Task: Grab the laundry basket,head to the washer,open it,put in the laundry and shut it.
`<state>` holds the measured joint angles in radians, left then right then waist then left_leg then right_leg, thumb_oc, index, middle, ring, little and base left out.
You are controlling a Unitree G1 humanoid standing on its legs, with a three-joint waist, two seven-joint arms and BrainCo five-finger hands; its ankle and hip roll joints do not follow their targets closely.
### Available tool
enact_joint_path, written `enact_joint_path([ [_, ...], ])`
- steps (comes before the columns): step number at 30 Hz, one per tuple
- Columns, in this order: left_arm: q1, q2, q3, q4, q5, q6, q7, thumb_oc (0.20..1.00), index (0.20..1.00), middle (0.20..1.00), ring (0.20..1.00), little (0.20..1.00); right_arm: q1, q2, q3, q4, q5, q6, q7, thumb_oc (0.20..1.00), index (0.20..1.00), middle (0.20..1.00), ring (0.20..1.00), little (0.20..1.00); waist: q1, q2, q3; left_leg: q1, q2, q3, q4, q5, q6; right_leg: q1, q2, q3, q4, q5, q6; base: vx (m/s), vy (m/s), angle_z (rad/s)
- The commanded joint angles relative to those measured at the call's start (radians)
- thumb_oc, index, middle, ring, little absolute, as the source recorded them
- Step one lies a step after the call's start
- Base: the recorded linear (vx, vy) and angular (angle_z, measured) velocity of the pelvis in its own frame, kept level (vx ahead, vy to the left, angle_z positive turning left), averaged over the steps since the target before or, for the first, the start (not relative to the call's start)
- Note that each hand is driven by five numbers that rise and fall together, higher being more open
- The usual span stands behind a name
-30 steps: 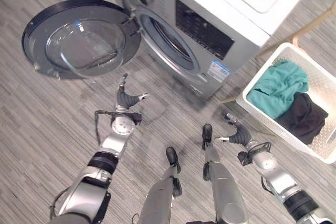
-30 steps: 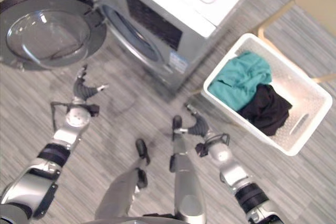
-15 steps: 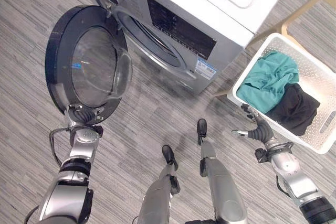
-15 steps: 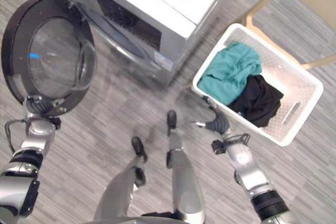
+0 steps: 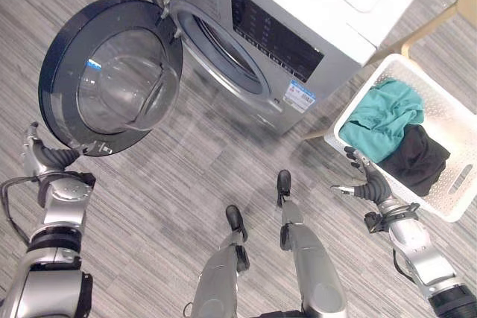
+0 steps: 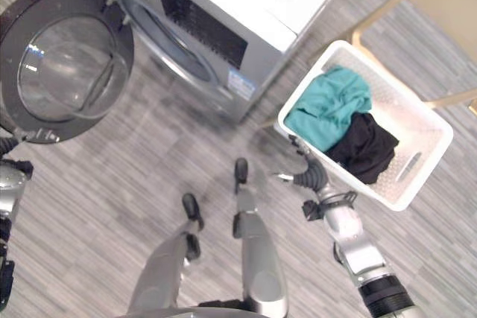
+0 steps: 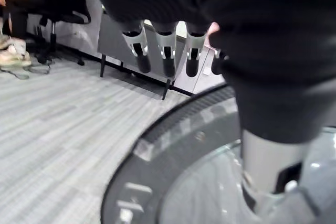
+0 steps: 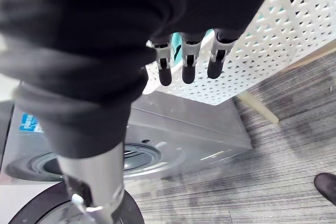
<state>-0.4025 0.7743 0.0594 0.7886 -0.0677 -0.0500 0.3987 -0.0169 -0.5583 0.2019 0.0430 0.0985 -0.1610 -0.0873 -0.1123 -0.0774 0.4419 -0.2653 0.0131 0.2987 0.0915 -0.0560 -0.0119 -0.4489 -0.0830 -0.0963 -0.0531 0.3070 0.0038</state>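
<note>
Washer (image 5: 313, 13) stands with its round glass door (image 5: 112, 72) swung wide on its hinge, drum mouth (image 5: 223, 50) exposed toward the robot.

Left hand (image 5: 41, 158) sits just beside the door's lower rim, fingers (image 7: 165, 51) relaxed and holding nothing. Touching the rim or just clear of it: cannot tell.

White perforated laundry basket (image 5: 440, 102) rests on a beige chair to the right of the washer, its long axis running diagonally away from the machine, a slot handle (image 6: 408, 167) in its far end wall. A wooden chair leg (image 5: 425, 27) passes behind it.

Inside lie 2 items: a teal garment (image 5: 384, 117) at the washer end, a black garment (image 5: 421, 158) beside it, touching.

Right hand (image 5: 365, 180) hangs at the basket's near wall, fingers (image 8: 186, 59) loosely extended, empty.

Judgement: both garments look soft, light and limp. They should drape and trail when lifted, so a bunched pinch at the top of the heap seems best, teal first. The basket looks stiff and light; the rim or slot handle would be the place to hold.
</note>
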Motion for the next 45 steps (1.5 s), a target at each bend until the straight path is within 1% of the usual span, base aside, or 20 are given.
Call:
enact_joint_path([
  [1, 0.073, -0.017, 0.012, -0.03, -0.006, -0.045, 0.012, 1.0, 1.0, 1.0, 1.0, 1.0, 0.042, 0.04, -0.056, -0.061, 0.005, -0.039, -0.009, 1.0, 1.0, 1.0, 1.0, 1.0, 0.032, 0.016, -0.083, -0.048, 0.004, -0.048, 0.071, -0.074, 0.003, 0.087, -0.071, 0.012, 0.163, -0.306, 0.135, -0.02, -0.078, -0.15],
  [2, 0.18, -0.13, 0.004, -0.136, -0.001, -0.057, -0.02, 1.0, 1.0, 1.0, 1.0, 1.0, 0.038, 0.054, -0.079, -0.054, -0.033, -0.023, -0.021, 1.0, 1.0, 1.0, 1.0, 1.0, 0.029, 0.015, -0.1, -0.011, 0.003, -0.023, 0.072, -0.062, 0.013, 0.11, -0.074, 0.02, 0.165, -0.3, 0.127, 0.01, -0.067, -0.15],
  [4, 0.246, -0.197, -0.017, -0.191, 0.004, -0.06, -0.053, 1.0, 1.0, 1.0, 1.0, 1.0, 0.033, 0.057, -0.099, -0.06, -0.059, -0.014, -0.027, 1.0, 1.0, 1.0, 1.0, 1.0, 0.024, 0.017, -0.115, 0.036, 0.003, -0.006, 0.069, -0.07, 0.016, 0.138, -0.066, 0.032, 0.166, -0.306, 0.126, 0.05, -0.045, -0.23],
  [9, 0.385, -0.291, -0.053, -0.235, 0.034, -0.058, -0.13, 1.0, 1.0, 1.0, 1.0, 1.0, 0.023, 0.041, -0.128, -0.078, -0.155, 0.003, -0.028, 1.0, 1.0, 1.0, 1.0, 1.0, 0.013, 0.033, -0.147, 0.118, 0.007, 0.036, 0.05, -0.073, 0.02, 0.187, -0.049, 0.038, 0.162, -0.313, 0.13, 0.07, -0.035, -0.31],
  [10, 0.42, -0.321, -0.065, -0.206, 0.04, -0.048, -0.146, 1.0, 1.0, 1.0, 1.0, 1.0, 0.015, 0.03, -0.126, -0.084, -0.2, 0.004, -0.028, 1.0, 1.0, 1.0, 1.0, 1.0, 0.016, 0.044, -0.161, 0.164, 0.021, 0.075, 0.034, -0.071, 0.018, 0.198, -0.052, 0.001, 0.177, -0.314, 0.134, 0.07, -0.052, -0.82],
  [11, 0.42, -0.321, -0.065, -0.206, 0.04, -0.048, -0.146, 1.0, 1.0, 1.0, 1.0, 1.0, 0.016, 0.03, -0.126, -0.084, -0.2, 0.004, -0.028, 1.0, 1.0, 1.0, 1.0, 1.0, 0.017, 0.044, -0.16, 0.167, 0.022, 0.076, 0.033, -0.071, 0.018, 0.2, -0.051, 0.002, 0.177, -0.314, 0.134, 0.04, -0.091, -1.08],
  [15, 0.473, -0.376, -0.114, -0.121, 0.067, -0.028, -0.174, 1.0, 1.0, 1.0, 1.0, 1.0, 0.0, 0.029, -0.095, -0.061, -0.255, 0.01, -0.033, 1.0, 1.0, 1.0, 1.0, 1.0, 0.034, 0.065, -0.197, 0.25, 0.065, 0.137, 0.034, -0.098, -0.002, 0.263, -0.096, -0.172, 0.224, -0.37, 0.13, 0.11, -0.144, -0.78],
  [19, 0.497, -0.424, -0.17, -0.036, 0.134, -0.029, -0.216, 1.0, 1.0, 1.0, 1.0, 1.0, 0.025, -0.016, -0.077, -0.043, -0.385, 0.012, -0.046, 1.0, 1.0, 1.0, 1.0, 1.0, 0.014, 0.07, -0.242, 0.296, 0.121, 0.17, 0.115, -0.103, -0.038, 0.35, -0.063, -0.153, 0.177, -0.408, 0.104, 0.11, -0.33, -0.56],
  [20, 0.501, -0.444, -0.198, -0.026, 0.149, -0.027, -0.231, 1.0, 1.0, 1.0, 1.0, 1.0, 0.039, -0.029, -0.064, -0.036, -0.414, 0.013, -0.046, 1.0, 1.0, 1.0, 1.0, 1.0, 0.009, 0.068, -0.249, 0.285, 0.17, 0.171, 0.215, -0.049, -0.067, 0.389, -0.037, -0.135, 0.152, -0.422, 0.081, 0.05, -0.21, -0.68],
  [21, 0.501, -0.445, -0.198, -0.026, 0.15, -0.027, -0.231, 1.0, 1.0, 1.0, 1.0, 1.0, 0.04, -0.03, -0.064, -0.036, -0.414, 0.013, -0.046, 1.0, 1.0, 1.0, 1.0, 1.0, 0.01, 0.07, -0.248, 0.284, 0.176, 0.17, 0.222, -0.05, -0.072, 0.392, -0.033, -0.136, 0.149, -0.422, 0.078, 0.08, -0.292, -0.69],
  [23, 0.499, -0.468, -0.228, -0.004, 0.147, -0.029, -0.24, 1.0, 1.0, 1.0, 1.0, 1.0, 0.04, -0.041, -0.043, -0.021, -0.416, 0.022, -0.046, 1.0, 1.0, 1.0, 1.0, 1.0, 0.012, 0.068, -0.25, 0.272, 0.205, 0.143, 0.302, 0.014, -0.095, 0.431, -0.009, -0.105, 0.123, -0.429, 0.059, 0.06, -0.177, -0.42],
  [24, 0.497, -0.489, -0.26, 0.003, 0.133, -0.037, -0.247, 1.0, 1.0, 1.0, 1.0, 1.0, 0.033, -0.053, -0.018, -0.017, -0.413, 0.028, -0.037, 1.0, 1.0, 1.0, 1.0, 1.0, 0.023, 0.059, -0.246, 0.226, 0.171, 0.058, 0.32, 0.044, -0.077, 0.441, -0.004, -0.076, 0.101, -0.414, 0.04, 0.04, -0.14, -0.37],
  [25, 0.497, -0.496, -0.274, 0.004, 0.127, -0.04, -0.249, 1.0, 1.0, 1.0, 1.0, 1.0, 0.029, -0.057, -0.006, -0.013, -0.413, 0.027, -0.032, 1.0, 1.0, 1.0, 1.0, 1.0, 0.027, 0.053, -0.248, 0.195, 0.139, 0.002, 0.311, 0.027, -0.069, 0.449, -0.005, -0.062, 0.091, -0.415, 0.041, 0.0, -0.102, -0.26],
  [28, 0.497, -0.5, -0.29, 0.015, 0.128, -0.04, -0.251, 1.0, 1.0, 1.0, 1.0, 1.0, 0.018, -0.065, 0.013, 0.002, -0.415, 0.03, -0.028, 1.0, 1.0, 1.0, 1.0, 1.0, 0.035, 0.048, -0.251, 0.166, 0.116, -0.047, 0.242, -0.006, -0.055, 0.46, -0.005, -0.04, 0.082, -0.422, 0.051, 0.09, -0.027, -0.85],
  [29, 0.491, -0.501, -0.292, 0.029, 0.128, -0.039, -0.251, 1.0, 1.0, 1.0, 1.0, 1.0, 0.011, -0.07, 0.023, 0.014, -0.418, 0.031, -0.028, 1.0, 1.0, 1.0, 1.0, 1.0, 0.04, 0.047, -0.254, 0.151, 0.113, -0.062, 0.19, 0.005, -0.054, 0.463, -0.004, -0.034, 0.077, -0.422, 0.055, 0.16, 0.014, -0.32],
  [30, 0.489, -0.501, -0.298, 0.039, 0.122, -0.041, -0.244, 1.0, 1.0, 1.0, 1.0, 1.0, -0.011, -0.079, 0.05, 0.034, -0.421, 0.033, -0.035, 1.0, 1.0, 1.0, 1.0, 1.0, 0.06, 0.053, -0.241, 0.116, 0.097, -0.127, 0.109, 0.053, -0.065, 0.472, 0.012, -0.016, 0.084, -0.429, 0.052, 0.16, 0.019, -0.14],
  [33, 0.489, -0.498, -0.292, 0.062, 0.11, -0.041, -0.236, 1.0, 1.0, 1.0, 1.0, 1.0, -0.041, -0.094, 0.077, 0.063, -0.44, 0.033, -0.043, 1.0, 1.0, 1.0, 1.0, 1.0, 0.087, 0.061, -0.226, 0.084, 0.084, -0.213, 0.047, 0.105, -0.081, 0.481, 0.036, 0.006, 0.1, -0.448, 0.053, 0.09, 0.029, -0.3],
  [38, 0.497, -0.488, -0.28, 0.103, 0.116, -0.038, -0.234, 1.0, 1.0, 1.0, 1.0, 1.0, -0.075, -0.103, 0.106, 0.1, -0.471, 0.038, -0.045, 1.0, 1.0, 1.0, 1.0, 1.0, 0.1, 0.067, -0.238, 0.117, 0.069, -0.221, 0.019, 0.081, -0.068, 0.495, 0.035, 0.025, 0.125, -0.473, 0.064, 0.17, 0.132, -0.34],
  [41, 0.493, -0.469, -0.285, 0.113, 0.127, -0.044, -0.23, 1.0, 1.0, 1.0, 1.0, 1.0, -0.126, -0.108, 0.145, 0.14, -0.508, 0.044, -0.054, 1.0, 1.0, 1.0, 1.0, 1.0, 0.113, 0.063, -0.239, 0.13, 0.047, -0.197, 0.014, 0.06, -0.046, 0.48, 0.01, 0.048, 0.151, -0.475, 0.081, 0.14, 0.212, -0.29],
  [45, 0.445, -0.437, -0.288, 0.106, 0.114, -0.057, -0.211, 1.0, 1.0, 1.0, 1.0, 1.0, -0.289, -0.132, 0.255, 0.228, -0.599, 0.06, -0.082, 1.0, 1.0, 1.0, 1.0, 1.0, 0.139, 0.061, -0.211, 0.08, 0.029, -0.179, 0.005, 0.051, -0.026, 0.383, -0.016, 0.06, 0.176, -0.457, 0.1, -0.05, 0.143, -0.25],
])
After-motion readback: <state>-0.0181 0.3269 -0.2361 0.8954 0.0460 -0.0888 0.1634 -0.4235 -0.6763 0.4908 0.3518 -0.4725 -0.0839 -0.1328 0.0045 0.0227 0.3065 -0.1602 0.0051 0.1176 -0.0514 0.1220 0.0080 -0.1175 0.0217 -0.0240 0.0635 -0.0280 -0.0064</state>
